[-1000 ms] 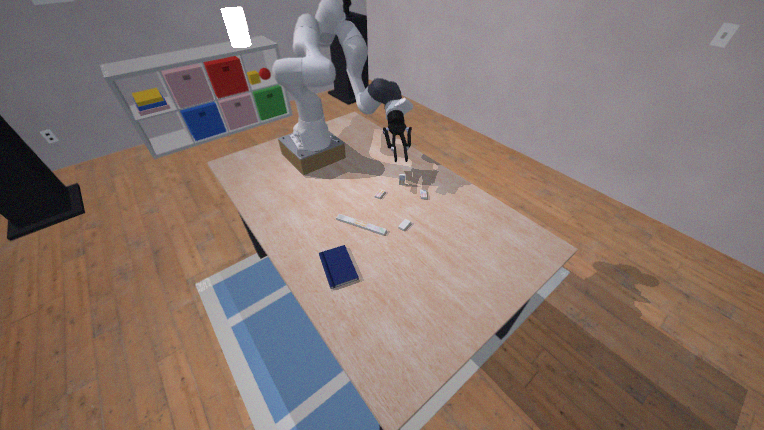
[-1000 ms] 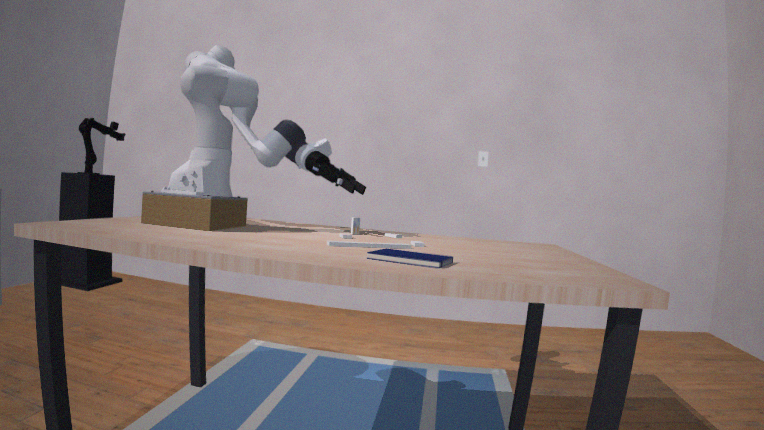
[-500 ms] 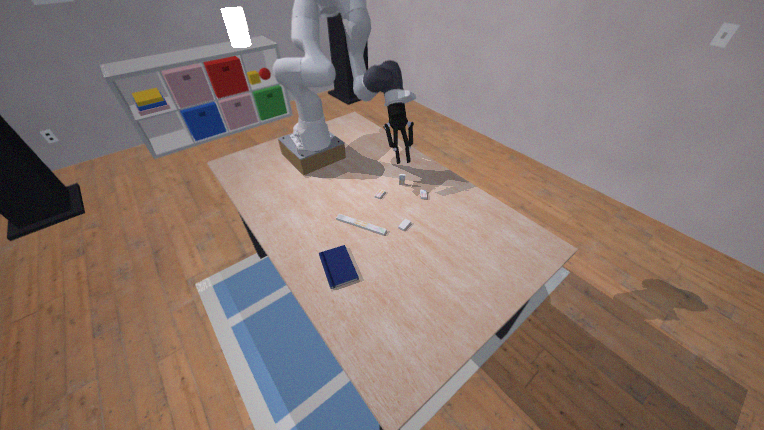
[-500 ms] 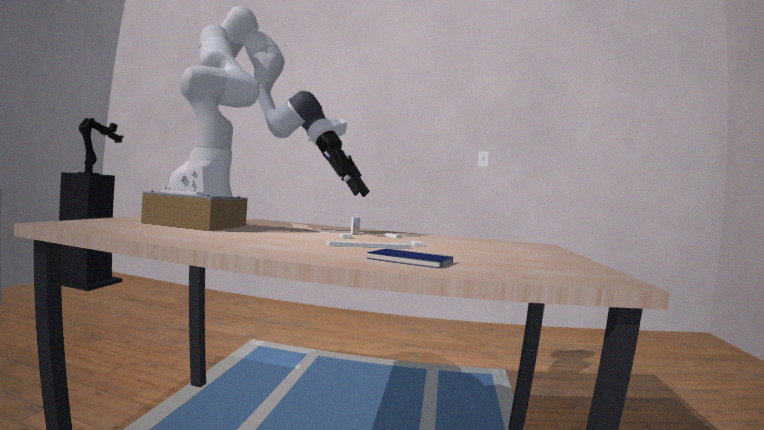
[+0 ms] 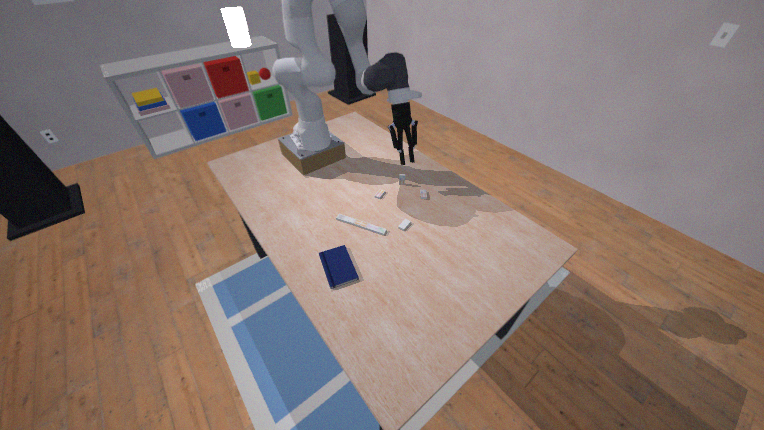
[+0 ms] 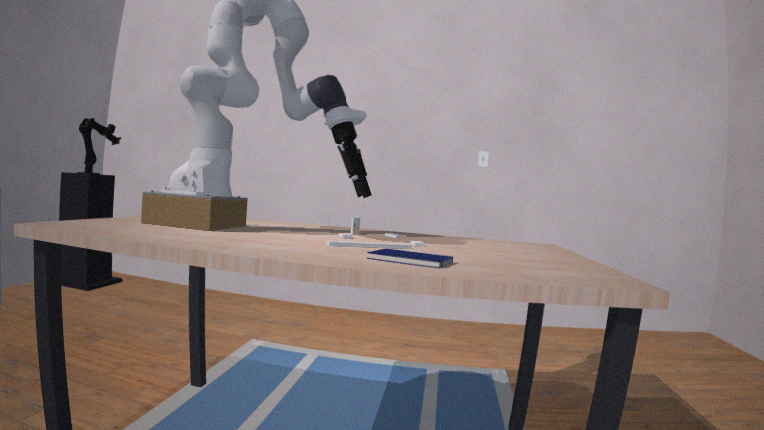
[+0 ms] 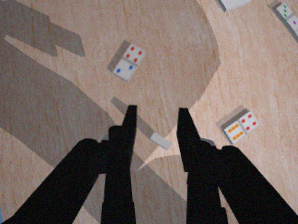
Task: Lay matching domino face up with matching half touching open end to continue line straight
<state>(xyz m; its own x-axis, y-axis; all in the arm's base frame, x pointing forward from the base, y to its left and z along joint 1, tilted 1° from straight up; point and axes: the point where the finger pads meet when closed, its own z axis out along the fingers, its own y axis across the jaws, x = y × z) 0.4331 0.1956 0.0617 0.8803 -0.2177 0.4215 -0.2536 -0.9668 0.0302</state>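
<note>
My gripper (image 5: 405,153) hangs above the table, fingers pointing down, a narrow gap between them and nothing in it; it also shows in the side view (image 6: 363,191) and the wrist view (image 7: 154,119). A white domino (image 5: 402,178) (image 6: 355,225) (image 7: 160,140) stands on end right below the fingers, apart from them. Two dominoes lie face up: one with red and blue pips (image 7: 128,62), one with orange and red marks (image 7: 240,125). One domino (image 5: 404,224) lies face down near the right end of the line (image 5: 361,224).
A blue book (image 5: 338,266) lies on the table in front of the line. The robot's base (image 5: 311,152) stands at the back of the table. A shelf with coloured bins (image 5: 198,93) is on the floor behind.
</note>
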